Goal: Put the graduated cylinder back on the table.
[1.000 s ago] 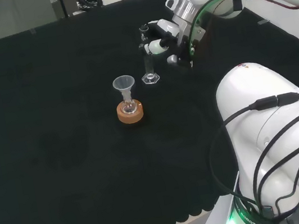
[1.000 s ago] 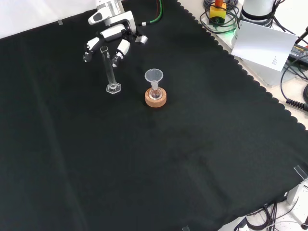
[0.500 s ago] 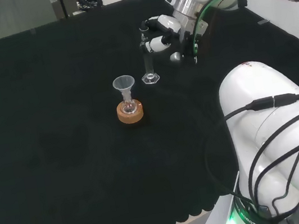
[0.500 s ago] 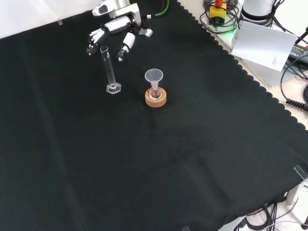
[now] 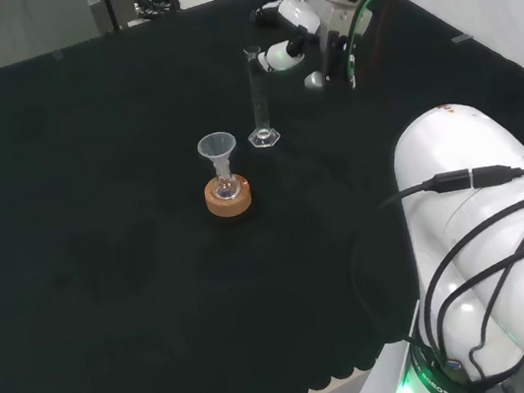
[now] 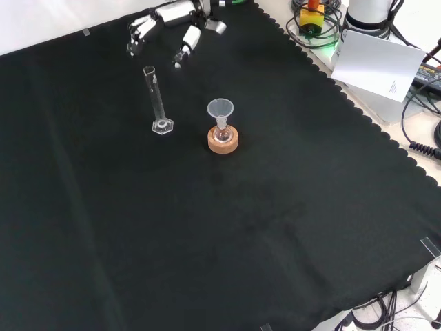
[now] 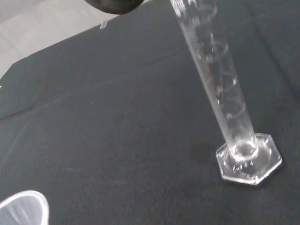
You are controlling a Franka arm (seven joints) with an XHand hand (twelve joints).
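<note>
The clear graduated cylinder [image 5: 257, 97] [image 6: 156, 101] [image 7: 220, 89] stands upright on the black cloth on its hexagonal foot, free of any hold. The hand [image 5: 300, 26] [image 6: 165, 24] hangs above and to the right of it in the head view, farther back in the front view. Its fingers are spread and relaxed with nothing between them, clear of the cylinder's top.
A clear funnel [image 5: 218, 153] [image 6: 220, 114] sits in a small flask on a cork ring [image 5: 228, 198] [image 6: 223, 141], close to the cylinder's foot. In the wrist view the funnel's rim [image 7: 21, 208] shows. A white box [image 6: 375, 69] and cables lie beyond the cloth's scalloped edge.
The hand has let go of the cylinder's top and risen away from it, back toward the arm's base. The cylinder stays upright in the same spot.
</note>
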